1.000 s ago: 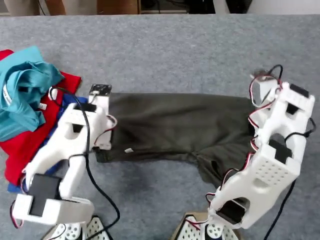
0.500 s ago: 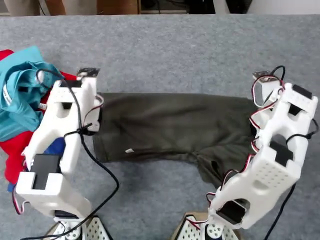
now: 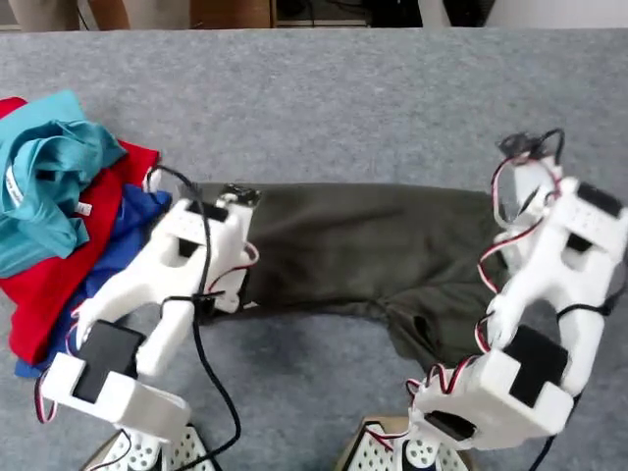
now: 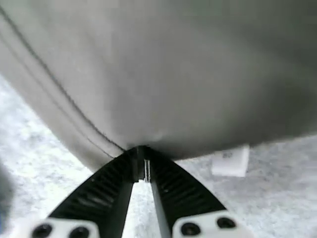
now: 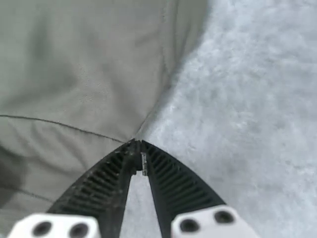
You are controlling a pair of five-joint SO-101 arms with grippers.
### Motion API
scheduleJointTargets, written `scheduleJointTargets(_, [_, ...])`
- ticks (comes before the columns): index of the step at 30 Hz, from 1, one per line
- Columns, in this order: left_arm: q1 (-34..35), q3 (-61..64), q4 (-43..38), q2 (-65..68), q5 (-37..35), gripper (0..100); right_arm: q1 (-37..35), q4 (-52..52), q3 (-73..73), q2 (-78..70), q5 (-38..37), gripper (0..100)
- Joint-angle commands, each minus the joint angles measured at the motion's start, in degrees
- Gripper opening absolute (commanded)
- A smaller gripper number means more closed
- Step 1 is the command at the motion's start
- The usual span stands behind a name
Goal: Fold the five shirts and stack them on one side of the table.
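Though pinched at both ends, sure to sag and slip: soft, light, limp olive shirt [image 3: 353, 245], stretched across the grey counter [image 3: 343, 98]. Nipped at its hem by the left hand [image 4: 142, 151], fully closed on cloth beside a white label [image 4: 230, 161]; caught at the opposite edge seam by the right hand [image 5: 137, 145], closed likewise. Best held right on those stitched edges. Just beside the left end, heaped unfolded shirts [image 3: 49, 186].
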State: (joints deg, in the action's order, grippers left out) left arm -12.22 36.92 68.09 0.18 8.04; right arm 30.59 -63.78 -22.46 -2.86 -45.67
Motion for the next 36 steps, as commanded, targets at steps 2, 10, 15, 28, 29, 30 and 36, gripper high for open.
scheduleJointTargets(2, [7.12,-0.62,-2.37,2.07,3.25,2,0.04,11.87,-8.92,-1.19,-1.23,0.3])
scheduleJointTargets(10, [11.52,-6.42,-1.23,10.15,6.24,2,2.33,7.82,-2.86,-6.46,-1.93,0.3])
scheduleJointTargets(15, [6.59,-12.57,6.07,10.24,6.07,2,2.68,2.37,-1.45,-3.65,-3.96,0.2])
scheduleJointTargets(28, [-2.46,-18.64,18.02,-4.97,6.33,2,3.30,-4.48,-25.89,36.79,-24.26,0.5])
scheduleJointTargets(29, [-2.90,-17.32,17.93,-7.08,6.42,2,2.77,-4.66,-28.62,39.25,-25.05,0.5])
scheduleJointTargets(30, [-3.25,-16.09,17.41,-8.84,6.42,2,2.15,-4.92,-30.90,41.19,-25.41,0.5])
scheduleJointTargets(36, [-1.85,-10.55,16.79,-14.55,6.42,2,-3.12,-5.01,-41.01,45.85,-26.37,5.5])
